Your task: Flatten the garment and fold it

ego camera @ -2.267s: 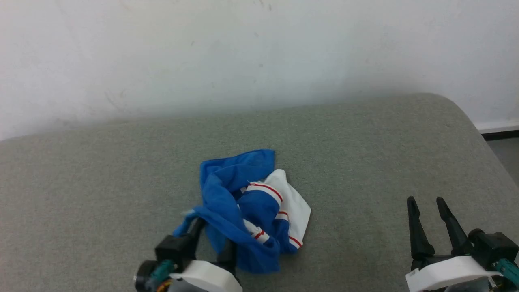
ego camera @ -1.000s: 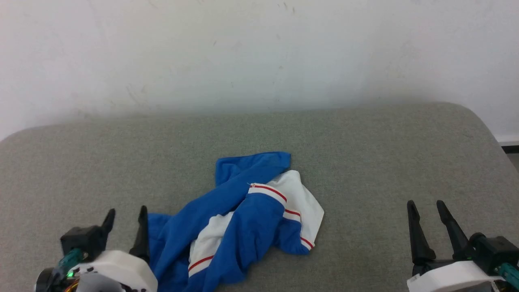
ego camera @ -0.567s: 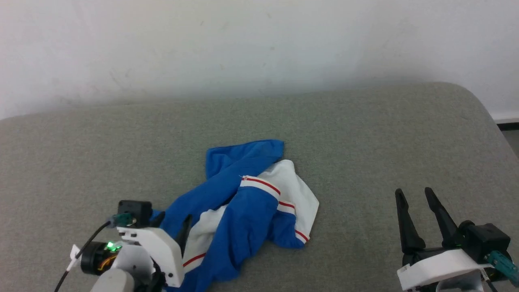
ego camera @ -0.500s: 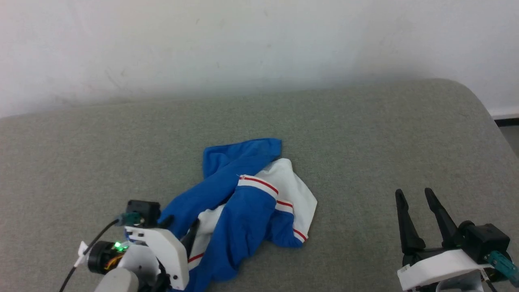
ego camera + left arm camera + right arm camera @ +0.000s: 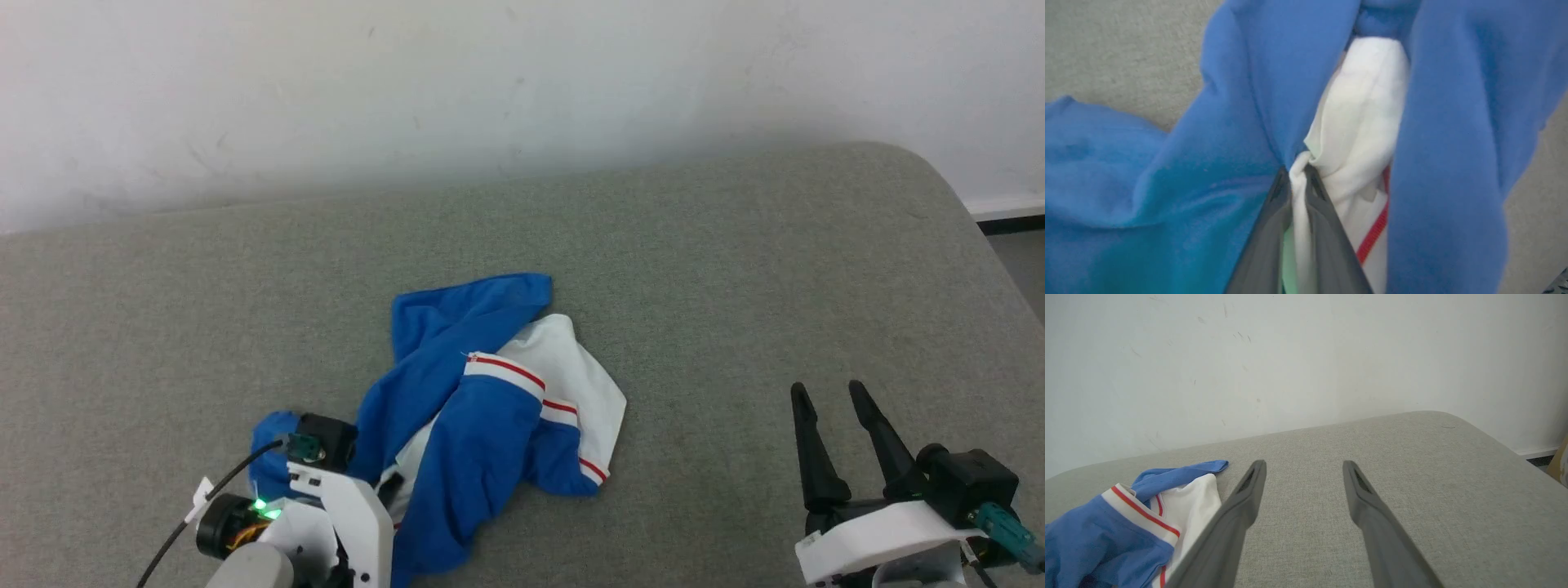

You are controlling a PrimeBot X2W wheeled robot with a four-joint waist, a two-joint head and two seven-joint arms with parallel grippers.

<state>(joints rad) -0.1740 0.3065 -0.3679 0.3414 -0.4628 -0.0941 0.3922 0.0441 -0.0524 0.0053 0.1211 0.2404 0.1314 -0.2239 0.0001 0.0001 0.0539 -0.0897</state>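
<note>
Clamping a white fold of the garment (image 5: 482, 408) is the left hand (image 5: 1296, 174).

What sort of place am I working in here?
Probably a plain indoor test room: a wide grey fabric-covered surface, a bare scuffed white wall behind it, the garment crumpled on top.

In the left wrist view the shirt (image 5: 1241, 102) is blurred and runs off the edges. The left gripper (image 5: 1296, 176) pinches a white fold; how many layers, I cannot tell. In the head view its fingertips are hidden behind the wrist housing (image 5: 359, 514) and cloth. The right wrist view's left edge cuts the shirt.
</note>
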